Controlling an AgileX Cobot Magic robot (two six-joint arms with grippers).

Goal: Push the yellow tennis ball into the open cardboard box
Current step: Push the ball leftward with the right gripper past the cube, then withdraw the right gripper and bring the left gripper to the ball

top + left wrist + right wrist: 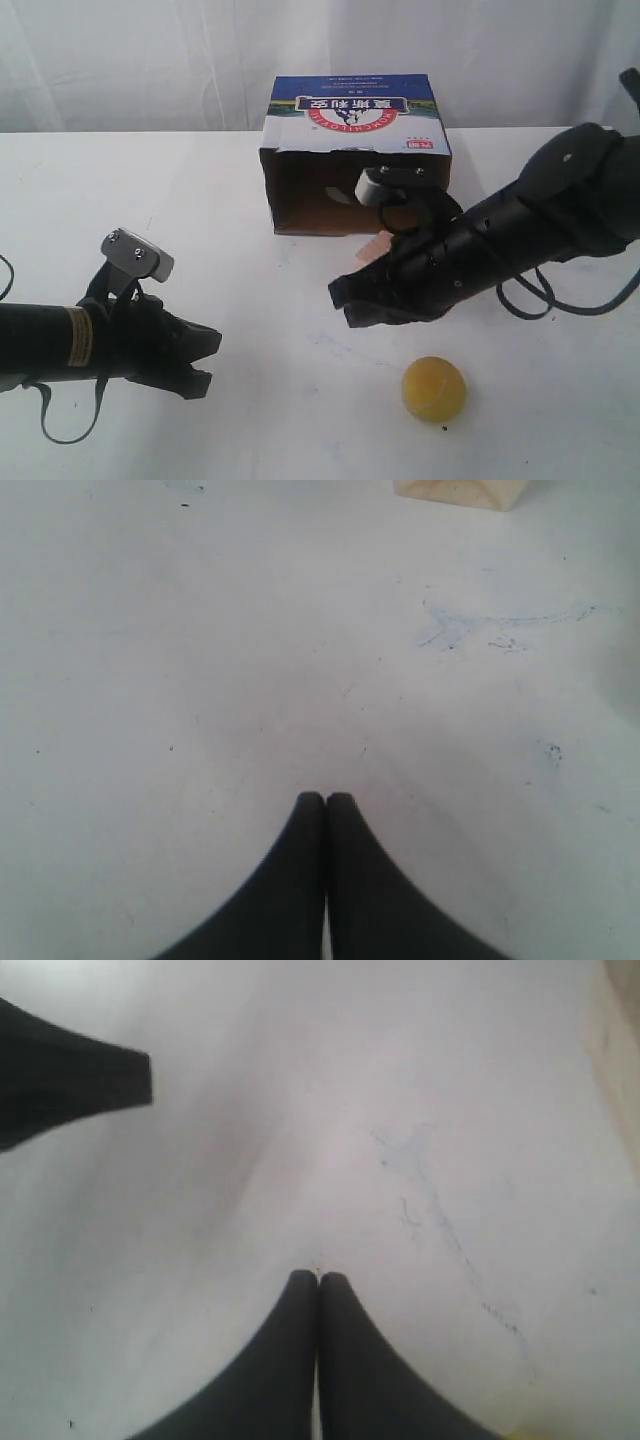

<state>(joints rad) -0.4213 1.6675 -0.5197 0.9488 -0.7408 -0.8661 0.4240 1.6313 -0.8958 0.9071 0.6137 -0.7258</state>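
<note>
The yellow tennis ball (433, 388) lies on the white table near the front, right of the middle. The open cardboard box (355, 150) lies at the back centre with its dark opening facing the front. My right gripper (340, 300) is shut and empty, low over the table between box and ball. The ball sits a little in front of that arm and apart from it. In the right wrist view the right gripper (319, 1276) holds nothing. My left gripper (210, 355) is shut at the front left, far from the ball. The left wrist view shows the left gripper (326, 798) over bare table.
A pale wooden cube (375, 247) peeks out behind the right arm, just in front of the box, and also shows in the left wrist view as the cube (460, 490). The left gripper's tip (70, 1080) appears in the right wrist view. White curtains hang behind the table (280, 420).
</note>
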